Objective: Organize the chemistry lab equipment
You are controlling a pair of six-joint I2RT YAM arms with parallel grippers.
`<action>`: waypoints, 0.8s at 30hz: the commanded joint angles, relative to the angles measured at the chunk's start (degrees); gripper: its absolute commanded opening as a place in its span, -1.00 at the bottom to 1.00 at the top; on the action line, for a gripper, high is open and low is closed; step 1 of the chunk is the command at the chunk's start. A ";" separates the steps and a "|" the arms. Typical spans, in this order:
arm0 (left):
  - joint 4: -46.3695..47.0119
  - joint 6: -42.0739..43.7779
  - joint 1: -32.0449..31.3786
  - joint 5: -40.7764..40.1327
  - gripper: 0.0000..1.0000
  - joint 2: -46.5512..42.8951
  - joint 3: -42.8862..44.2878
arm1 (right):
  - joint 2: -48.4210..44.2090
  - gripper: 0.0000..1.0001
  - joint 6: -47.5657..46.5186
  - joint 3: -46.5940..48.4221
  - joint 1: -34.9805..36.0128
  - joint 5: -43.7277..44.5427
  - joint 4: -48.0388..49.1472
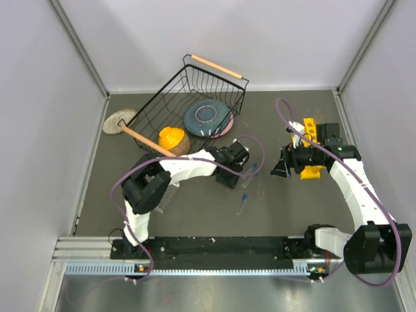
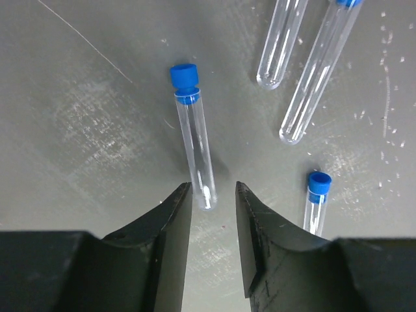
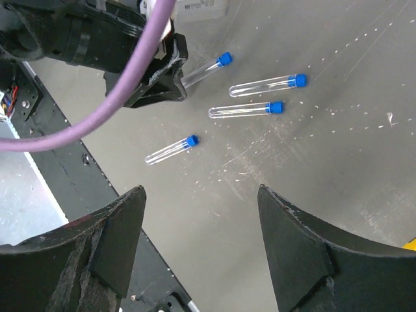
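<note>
Several clear tubes with blue caps lie on the grey table. In the left wrist view one tube (image 2: 195,143) lies with its round end just between the tips of my left gripper (image 2: 213,190), which is open with a narrow gap and clamps nothing. Three more tubes (image 2: 318,71) lie to its right. My right gripper (image 3: 200,192) is partly open and empty above the table, with the tubes (image 3: 247,109) and the left gripper (image 3: 156,78) beyond it. The yellow holed rack (image 1: 312,125) stands partly behind the right arm. A clear rack (image 1: 166,192) lies under the left arm. No glass rods show.
A black wire basket (image 1: 162,104) with wooden handles stands at the back and holds a blue plate (image 1: 207,118). An orange bowl (image 1: 172,138) sits at its front edge. A round mat (image 1: 119,121) lies at the far left. Grey walls enclose the table.
</note>
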 commanded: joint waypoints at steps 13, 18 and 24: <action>3.54 0.52 0.06 -2.11 -0.86 -2.81 -3.39 | -1.58 0.40 0.97 -0.10 0.50 -3.68 2.49; 17.94 -2.55 0.06 3.41 -0.89 -14.32 -15.49 | -0.79 0.40 1.93 -0.71 0.50 -7.37 2.31; 40.07 -10.73 0.06 9.75 -0.89 -29.19 -27.04 | 1.50 0.40 15.00 -1.15 0.59 -15.72 10.55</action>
